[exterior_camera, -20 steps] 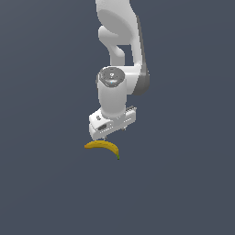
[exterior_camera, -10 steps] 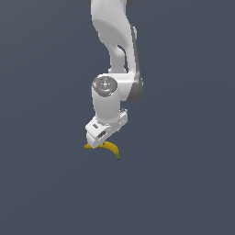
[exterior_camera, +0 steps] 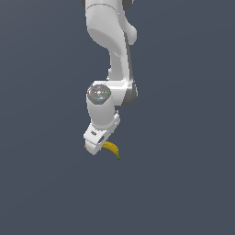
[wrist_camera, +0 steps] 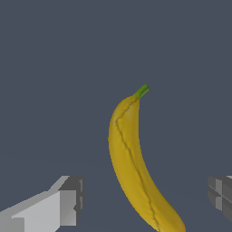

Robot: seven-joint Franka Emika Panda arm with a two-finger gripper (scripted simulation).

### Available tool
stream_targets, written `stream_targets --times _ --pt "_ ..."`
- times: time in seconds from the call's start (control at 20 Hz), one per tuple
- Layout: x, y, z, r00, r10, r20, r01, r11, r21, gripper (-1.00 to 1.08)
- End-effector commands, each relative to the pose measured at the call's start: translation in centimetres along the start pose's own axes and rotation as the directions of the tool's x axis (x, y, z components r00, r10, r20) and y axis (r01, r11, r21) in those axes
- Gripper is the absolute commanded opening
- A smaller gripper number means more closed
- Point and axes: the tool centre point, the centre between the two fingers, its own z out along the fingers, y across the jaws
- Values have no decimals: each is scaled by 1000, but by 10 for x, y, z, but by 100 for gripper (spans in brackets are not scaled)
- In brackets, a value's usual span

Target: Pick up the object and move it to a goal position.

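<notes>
The gripper (wrist_camera: 145,199) hangs over a plain dark grey surface (exterior_camera: 183,183), jaws spread either side of the banana (wrist_camera: 133,167), not touching it.

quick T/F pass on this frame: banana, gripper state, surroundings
1. The gripper is open, with the banana between its fingers. True.
2. The banana's stem tip is red. False: it is green.
3. The fingers are clamped on the banana. False: in the wrist view gaps show on both sides.
4. A bowl sits beside the banana. False: only the plain dark surface shows around it.
5. In the exterior view, the gripper covers part of the banana. True.
</notes>
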Motion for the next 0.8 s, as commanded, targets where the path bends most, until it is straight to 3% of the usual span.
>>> stream_targets --times 0.0,0.75 --pt "-4 3 6 998 -60 0 60 998 1 100" --pt "-15 12 24 971 -238 -4 238 971 3 100"
